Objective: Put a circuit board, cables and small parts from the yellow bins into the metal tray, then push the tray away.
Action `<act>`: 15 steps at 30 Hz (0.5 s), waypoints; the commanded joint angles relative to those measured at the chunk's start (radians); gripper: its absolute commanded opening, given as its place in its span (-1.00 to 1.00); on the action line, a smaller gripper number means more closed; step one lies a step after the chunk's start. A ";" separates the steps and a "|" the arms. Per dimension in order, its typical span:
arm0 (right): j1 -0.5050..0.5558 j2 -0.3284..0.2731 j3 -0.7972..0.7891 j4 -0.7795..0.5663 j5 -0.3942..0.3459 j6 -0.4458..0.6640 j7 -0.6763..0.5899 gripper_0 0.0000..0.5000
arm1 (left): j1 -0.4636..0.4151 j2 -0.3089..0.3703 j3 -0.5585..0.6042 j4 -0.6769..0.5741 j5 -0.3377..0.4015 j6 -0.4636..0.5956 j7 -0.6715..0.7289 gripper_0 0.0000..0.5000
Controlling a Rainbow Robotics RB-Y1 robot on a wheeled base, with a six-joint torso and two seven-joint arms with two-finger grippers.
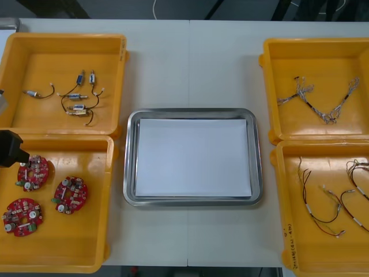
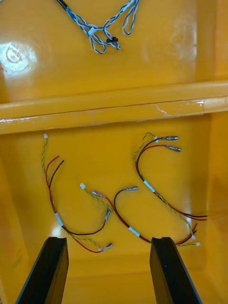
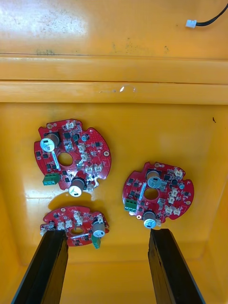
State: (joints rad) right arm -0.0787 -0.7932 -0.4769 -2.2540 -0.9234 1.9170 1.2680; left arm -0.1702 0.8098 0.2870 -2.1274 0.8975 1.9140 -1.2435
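Note:
Three round red circuit boards (image 1: pixel 71 195) lie in the near left yellow bin (image 1: pixel 86 254). My left gripper (image 3: pixel 108 268) hovers open over them, with one board (image 3: pixel 76 225) just beyond its left finger and another board (image 3: pixel 158 192) just beyond its right finger. The left arm (image 1: pixel 10 149) shows at that bin's far left corner. My right gripper (image 2: pixel 108 270) hangs open above the red and yellow cables (image 2: pixel 142 190) in the near right bin (image 1: pixel 288 231). The metal tray (image 1: pixel 130 156), white inside, sits between the bins with nothing in it.
The far left bin (image 1: pixel 109 52) holds small metal parts (image 1: pixel 78 98) with black cables. Twisted blue and white cables (image 1: pixel 323 101) lie in the far right bin (image 1: pixel 271 69).

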 commanded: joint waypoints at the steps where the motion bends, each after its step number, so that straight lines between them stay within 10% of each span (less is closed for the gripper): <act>1: 0.031 -0.044 -0.052 -0.030 -0.011 0.003 0.063 1.00 | 0.000 0.023 0.012 -0.006 0.001 0.006 -0.034 1.00; 15: 0.188 -0.063 -0.094 -0.030 -0.008 -0.102 0.145 1.00 | 0.155 0.023 0.014 -0.071 0.006 -0.184 -0.050 1.00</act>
State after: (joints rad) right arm 0.0569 -0.8064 -0.5344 -2.2552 -0.9307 1.8516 1.3832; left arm -0.0774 0.8098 0.2870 -2.1536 0.8975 1.7681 -1.2435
